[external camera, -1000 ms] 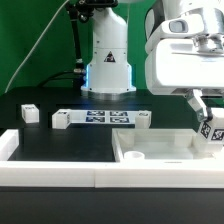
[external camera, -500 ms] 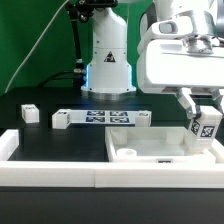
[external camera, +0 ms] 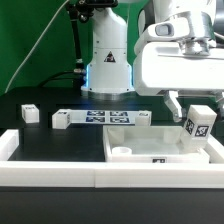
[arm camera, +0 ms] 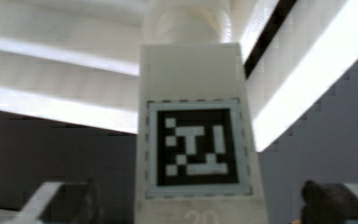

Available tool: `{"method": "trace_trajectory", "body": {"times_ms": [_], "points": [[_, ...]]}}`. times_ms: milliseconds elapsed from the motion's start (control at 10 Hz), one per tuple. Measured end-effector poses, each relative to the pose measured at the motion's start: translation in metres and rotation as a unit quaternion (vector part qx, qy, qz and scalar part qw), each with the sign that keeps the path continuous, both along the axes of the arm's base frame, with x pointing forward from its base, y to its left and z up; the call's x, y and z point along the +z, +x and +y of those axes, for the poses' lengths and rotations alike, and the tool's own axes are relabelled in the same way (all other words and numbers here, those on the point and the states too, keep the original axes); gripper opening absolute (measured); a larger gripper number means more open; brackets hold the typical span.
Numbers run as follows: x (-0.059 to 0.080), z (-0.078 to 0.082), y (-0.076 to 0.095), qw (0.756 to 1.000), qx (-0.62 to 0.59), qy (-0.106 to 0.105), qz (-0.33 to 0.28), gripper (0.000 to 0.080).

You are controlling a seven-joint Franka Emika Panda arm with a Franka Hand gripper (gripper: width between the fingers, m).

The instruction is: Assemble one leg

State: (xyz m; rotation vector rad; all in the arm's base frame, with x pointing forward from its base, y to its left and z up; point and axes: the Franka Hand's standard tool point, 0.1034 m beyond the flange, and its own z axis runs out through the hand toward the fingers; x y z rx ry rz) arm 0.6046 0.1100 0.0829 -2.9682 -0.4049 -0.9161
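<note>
Over the panel (external camera: 150, 158) at the exterior view's right, clear of the table (external camera: 60, 140), the tool (external camera: 197, 112) has let go of the leg (external camera: 201, 124), long axis tilted near upright; what seems a socket (external camera: 122, 150) lies toward that view's left.

- Set in a robotics lab: white arm base (external camera: 108, 62) mounted behind a black table (external camera: 50, 140).
- Backed by a plain green curtain (external camera: 30, 40).
- Fitted with a marker board (external camera: 100, 118) of black-and-white tags, flat on the table.
</note>
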Motion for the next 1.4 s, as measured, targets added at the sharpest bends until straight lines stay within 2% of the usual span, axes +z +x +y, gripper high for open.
{"method": "trace_trajectory", "body": {"times_ms": [100, 200, 700, 1100, 1200, 1300, 1400], "points": [[0.000, 0.000, 0.000, 1.000, 0.000, 0.000, 0.000, 0.0633], [0.000, 0.000, 0.000, 1.000, 0.000, 0.000, 0.000, 0.0644], [-0.001, 0.000, 0.000, 1.000, 0.000, -0.001, 0.003, 0.0649], [0.005, -0.006, 0.010, 1.000, -0.001, -0.005, 0.026, 0.0649], [0.002, -0.005, 0.009, 0.999, 0.000, -0.007, 0.051, 0.0649], [-0.001, -0.003, 0.007, 0.994, 0.002, -0.010, 0.112, 0.0649], [0.002, -0.004, 0.013, 0.991, 0.002, -0.011, 0.133, 0.0649]]}}
